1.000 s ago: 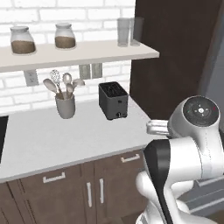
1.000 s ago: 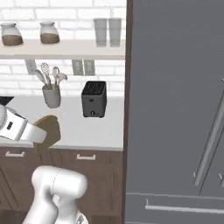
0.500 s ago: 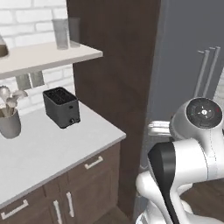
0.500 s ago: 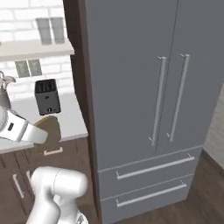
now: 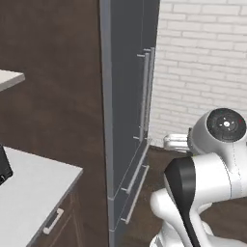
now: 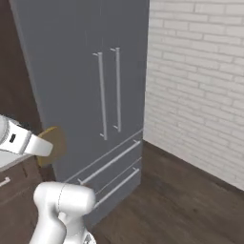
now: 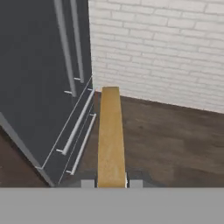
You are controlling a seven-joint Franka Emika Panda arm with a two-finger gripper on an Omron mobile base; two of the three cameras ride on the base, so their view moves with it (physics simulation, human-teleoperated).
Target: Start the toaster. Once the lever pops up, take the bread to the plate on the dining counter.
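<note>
- The claw [image 7: 111, 183] is clamped on the bread [image 7: 110, 135], which in the hand view sticks out edge-on as a long tan strip between the two grey fingertips.
- In the right base view the bread [image 6: 51, 144] shows as a tan-brown slice at the end of the white arm, just in front of the fridge.
- The tall dark grey fridge [image 6: 81, 95] stands close ahead of the arm, with two upright bar handles and two drawer fronts below; the left base view sees it from the side [image 5: 128, 96].
- A white brick wall [image 6: 200, 86] runs right of the fridge and meets it in a corner.
- Dark wood floor [image 6: 181, 200] lies open toward the right, along the foot of the wall.
- The left base view has a light table [image 5: 29, 193] with a dark wood drawer under it at lower left; its right edge meets a dark wood panel [image 5: 58, 96] beside the fridge.
- A small dark corner of the toaster [image 5: 4, 166] sits at that view's left edge on the table.
- The hand view looks down along the bread to the fridge drawers [image 7: 74, 131], the floor and the wall base.
</note>
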